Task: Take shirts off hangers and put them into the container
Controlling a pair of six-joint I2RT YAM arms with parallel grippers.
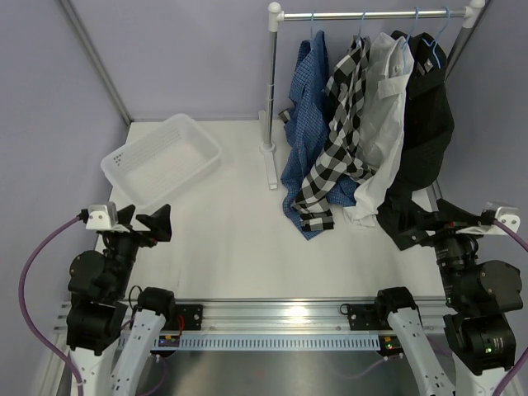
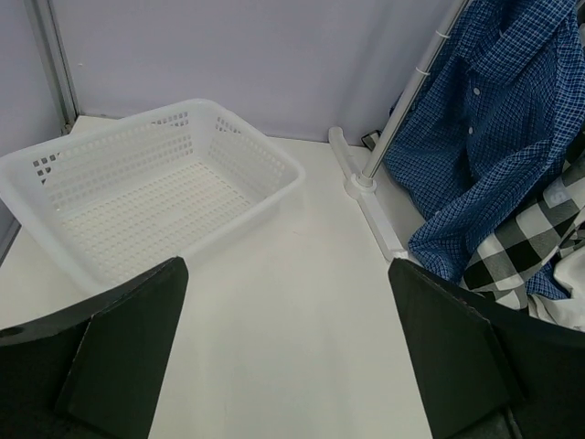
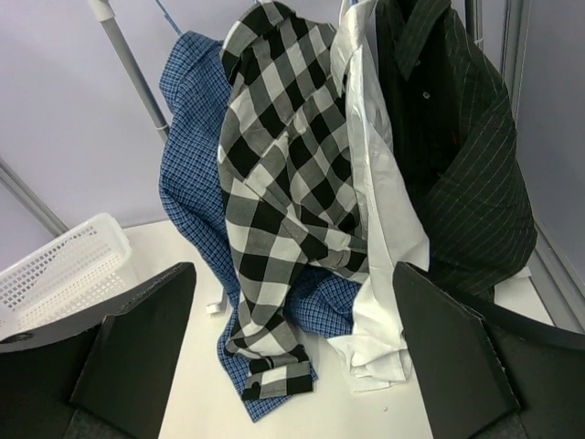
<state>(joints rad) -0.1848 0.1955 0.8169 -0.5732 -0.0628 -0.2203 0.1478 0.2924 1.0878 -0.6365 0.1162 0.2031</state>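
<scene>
The white desk carries everything. At its far right stands a white-and-metal clothes rack, its rail running left to right. Four button-up shirts hang from it side by side, long axes vertical, their tails slumping onto the desk. From left to right they are the blue small-check shirt, the black-and-white large-check shirt, the plain white shirt and the black shirt.

The shallow white perforated plastic container sits at the far left, angled, with no shirt in it.

Each shirt is on a thin light-blue wire hanger hooked over the rail, so no shirt is off yet.

The right claw, fingers spread wide and holding nothing, sits just on the near side of the black shirt's tail. From it the shirts lie farther away and higher up.

The left claw, also spread and holding nothing, is well apart from the shirts, on the near side of the container.

The right arm looks better placed to reach the shirts, and the left is closer to the container.
</scene>
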